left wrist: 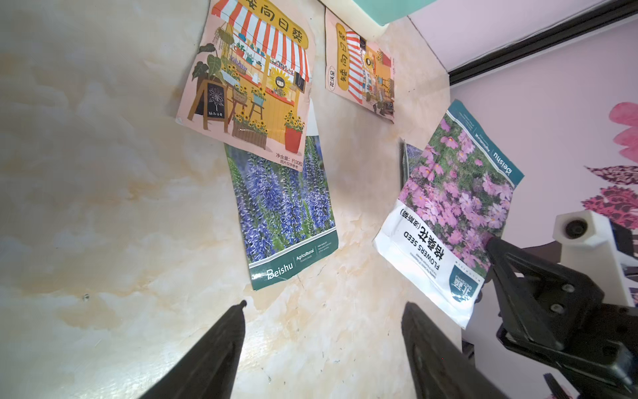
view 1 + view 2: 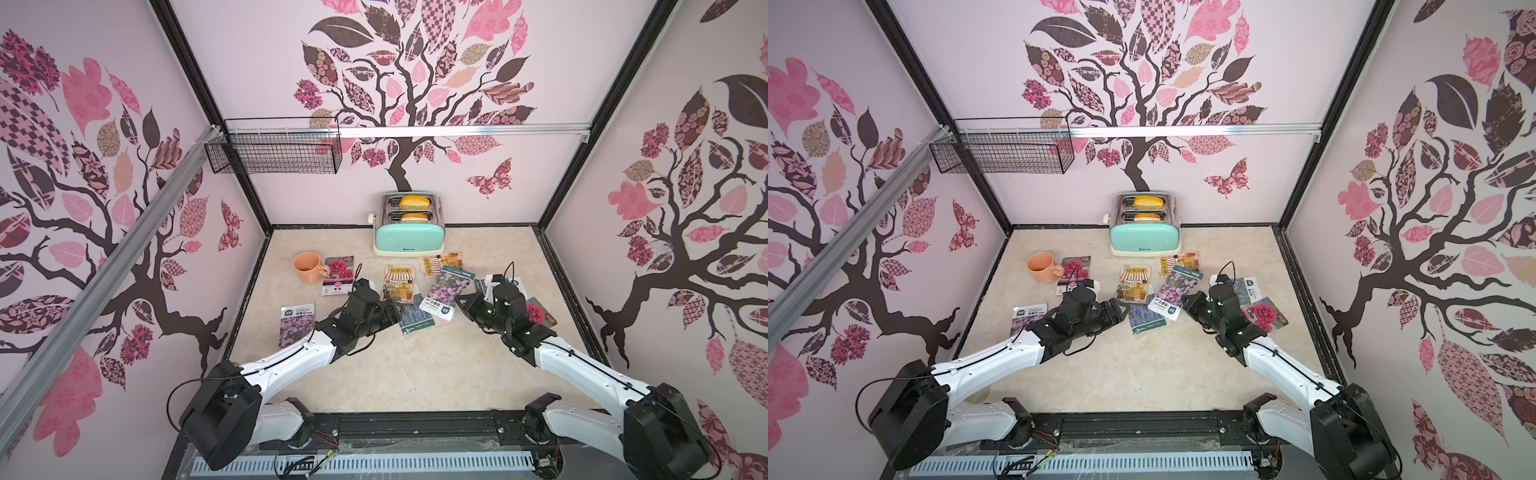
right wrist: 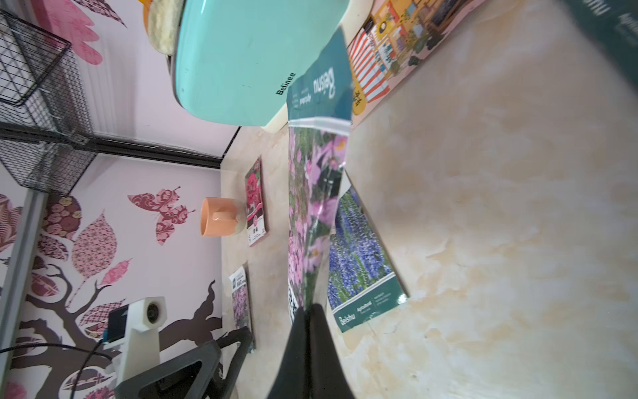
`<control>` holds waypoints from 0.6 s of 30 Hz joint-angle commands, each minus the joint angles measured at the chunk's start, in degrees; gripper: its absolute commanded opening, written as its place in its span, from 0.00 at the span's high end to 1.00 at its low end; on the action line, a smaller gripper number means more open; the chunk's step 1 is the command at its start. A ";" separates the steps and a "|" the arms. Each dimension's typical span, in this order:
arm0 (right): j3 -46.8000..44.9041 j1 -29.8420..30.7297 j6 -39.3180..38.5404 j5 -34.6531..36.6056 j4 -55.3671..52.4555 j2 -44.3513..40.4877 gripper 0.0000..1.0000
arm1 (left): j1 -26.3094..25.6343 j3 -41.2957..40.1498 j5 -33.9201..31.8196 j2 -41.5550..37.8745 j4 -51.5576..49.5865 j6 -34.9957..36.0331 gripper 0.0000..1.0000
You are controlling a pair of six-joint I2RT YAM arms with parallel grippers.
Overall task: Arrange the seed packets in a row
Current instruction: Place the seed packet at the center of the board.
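On the cream marbled tabletop (image 2: pixel 415 374), walled by pink tree-print walls (image 2: pixel 257 75), glossy seed packets (image 2: pixel 399 284) lie scattered mid-table, the right gripper (image 3: pixel 308 309) pinching a pink-flowered packet (image 1: pixel 459 193) while the left gripper (image 1: pixel 324 304) is spread near the lavender packet (image 1: pixel 283 207).

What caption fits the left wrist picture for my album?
Open left gripper faces the lavender packet while the right gripper pinches the pink packet.

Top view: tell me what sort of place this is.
Probably a robot test booth dressed as a kitchen counter: wallpapered panels enclose a marble-look tabletop, two robot arms are mounted at its front edge, and a mint toaster and peach mug stand on it.
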 commanded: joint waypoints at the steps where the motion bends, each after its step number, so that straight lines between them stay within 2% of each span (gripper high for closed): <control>1: 1.39 3.25 3.15 2.38 4.85 1.60 1.00 | 0.22 -1.10 2.20 -0.96 5.57 -1.94 0.28; 7: 2.75 6.78 5.28 1.19 9.00 4.56 1.00 | 0.74 -2.40 6.11 -0.21 10.18 -1.94 0.28; 18: 5.84 8.45 6.31 -0.36 11.72 7.29 1.00 | 1.28 -5.82 6.39 -2.17 13.48 -2.29 0.28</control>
